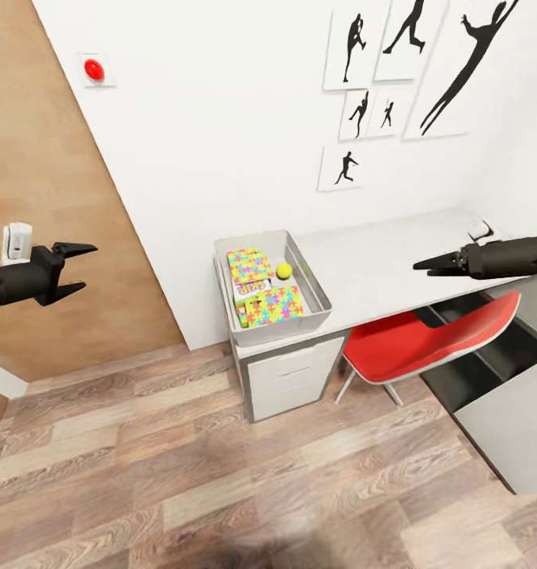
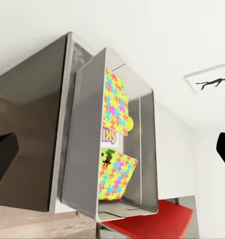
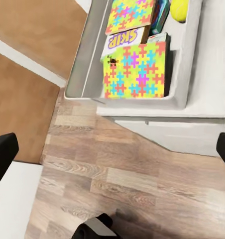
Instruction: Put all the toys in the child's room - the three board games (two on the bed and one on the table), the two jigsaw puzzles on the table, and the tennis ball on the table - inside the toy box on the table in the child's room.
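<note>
- Toy box (image 1: 319, 303): stands at the left end of the bench (image 1: 395, 265), against the white wall, above the white drawer unit (image 1: 288, 375).
- Contents: two jigsaw puzzles, one (image 1: 248, 265) toward the wall and one (image 1: 272, 306) toward the room, lie on top of a lettered board game (image 1: 250, 288) that shows between them. The tennis ball (image 1: 284, 271) rests in the box beside the farther puzzle.
- In the right wrist view a blue box edge (image 3: 161, 17) shows beside the farther puzzle, likely a second game. Whether a third game lies underneath cannot be told.
- Left claw (image 1: 76, 271): fingers apart, holding nothing, raised in front of the brown door panel (image 1: 62, 197), well clear of the bench.
- Right claw (image 1: 426, 266): held over the bench top, above the red chair (image 1: 426, 336), holding nothing. The head view suggests the fingers are close together, while the wrist view shows them at opposite edges; the state cannot be told.
- Judgement: the visible bench top carries no toy, so the step in hand is confirmation. To do it well, hold both arms high and away from the box rim, bring the head over the box, and count the three games before declaring completion.
- Risk: the nearer puzzle sits tilted against the front wall; any brush against the box could tip it out.
</note>
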{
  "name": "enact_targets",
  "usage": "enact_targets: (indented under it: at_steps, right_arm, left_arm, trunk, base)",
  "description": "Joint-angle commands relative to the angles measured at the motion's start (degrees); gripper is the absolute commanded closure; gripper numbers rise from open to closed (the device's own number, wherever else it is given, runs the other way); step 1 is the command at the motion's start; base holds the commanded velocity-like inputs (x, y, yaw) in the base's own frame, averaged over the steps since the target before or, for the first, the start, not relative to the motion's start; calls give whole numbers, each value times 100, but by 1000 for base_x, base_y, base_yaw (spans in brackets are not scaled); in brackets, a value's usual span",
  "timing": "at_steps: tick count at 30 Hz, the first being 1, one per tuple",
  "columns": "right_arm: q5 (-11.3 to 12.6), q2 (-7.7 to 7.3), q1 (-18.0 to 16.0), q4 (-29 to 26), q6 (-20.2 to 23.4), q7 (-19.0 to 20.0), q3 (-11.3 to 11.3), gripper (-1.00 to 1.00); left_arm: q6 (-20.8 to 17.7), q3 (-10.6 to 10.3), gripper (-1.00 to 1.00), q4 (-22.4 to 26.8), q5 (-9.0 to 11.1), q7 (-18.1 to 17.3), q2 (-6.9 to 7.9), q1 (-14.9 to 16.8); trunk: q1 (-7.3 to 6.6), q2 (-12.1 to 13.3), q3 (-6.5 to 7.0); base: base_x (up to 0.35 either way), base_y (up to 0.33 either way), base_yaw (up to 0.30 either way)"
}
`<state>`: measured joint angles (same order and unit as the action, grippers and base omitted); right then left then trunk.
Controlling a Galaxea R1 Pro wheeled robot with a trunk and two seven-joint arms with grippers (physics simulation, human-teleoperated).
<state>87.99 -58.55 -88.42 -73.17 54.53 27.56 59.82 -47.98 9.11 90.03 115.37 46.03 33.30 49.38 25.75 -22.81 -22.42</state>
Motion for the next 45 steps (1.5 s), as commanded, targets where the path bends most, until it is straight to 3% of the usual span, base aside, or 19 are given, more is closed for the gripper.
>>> enact_targets:
  at_steps: [1,6,7,12,30,36,40,45]
  right_arm:
    - [-24,-86,-25,-15,-28,43,3,-100]
    - [-24,-400,-26,-97,-282,-115,-101,-100]
    - [-24,-400,-26,-97,-282,-115,-101,-100]
    - [-14,-657,-24,-146,-645,-517,-151,-100]
    - [-10,-1127,-20,-209,-1150,-790,-170,-100]
    - [-5,-1312,-13,-325,-1299,-1018,-151,-100]
    - [10,-1410,34,-378,-1364,-1386,-137,-100]
    - [20,-1516,564,-413,-1429,-2004,-120,-100]
  left_arm:
    - [-9,13,-100,3,55,58,6,-49]
    - [-19,130,-100,5,48,61,19,-271]
    - [-19,130,-100,5,48,61,19,-271]
    - [-44,389,-100,14,41,54,30,-573]
    - [-89,928,-100,81,38,32,66,-1238]
    - [-99,994,-100,120,35,28,83,-1444]
    - [-99,1045,-100,158,32,32,109,-1731]
    - [-65,1403,-100,184,-10,47,99,-2629]
  trunk:
    - [3,-11,-5]
    - [3,-11,28]
    - [3,-11,35]
    - [3,-11,71]
    - [3,-11,208]
    - [3,-11,257]
    - [3,-11,289]
    - [3,-11,330]
  base:
    - [-87,65,-234]
    - [-55,41,-228]
    - [-36,26,-222]
    - [-19,14,-211]
    - [-4,3,-194]
    - [0,0,-175]
    - [0,0,-170]
    - [0,0,-169]
